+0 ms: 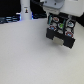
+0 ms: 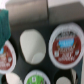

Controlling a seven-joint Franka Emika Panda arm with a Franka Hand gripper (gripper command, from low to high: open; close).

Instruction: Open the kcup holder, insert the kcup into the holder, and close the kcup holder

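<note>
Kcup (image 2: 36,78), green top, sits low in a tray slot of the kcup holder (image 1: 61,34), only partly in the wrist view, w/ white body around the lid. Looks seated already, tho the crop makes that a guess.

Handling, my read: light, stiff plastic shell w/ thin foil-type lid, smooth sides so a bit slippery. Best hold is across the rim or side wall, not pressing the lid, which could dent or puncture.

Around it: a pod w/ dark-red and white label (image 2: 65,46) fills the next slot, another red-topped pod (image 2: 6,55) at the edge, and a plain pale slot or pod (image 2: 33,46) between them. Can't tell if that one's empty. Teal patch (image 2: 4,24) in the corner, a gripper finger.

In the exterior view the holder's drawer is pulled open, pods showing, arm directly above it on the white table (image 1: 30,60). Gripper (image 1: 56,14) hovers over the tray; only one finger visible in the wrist view, so can't tell if they're spread or pinched.

Drawer not yet pushed shut, I'd say that's what's left.
</note>
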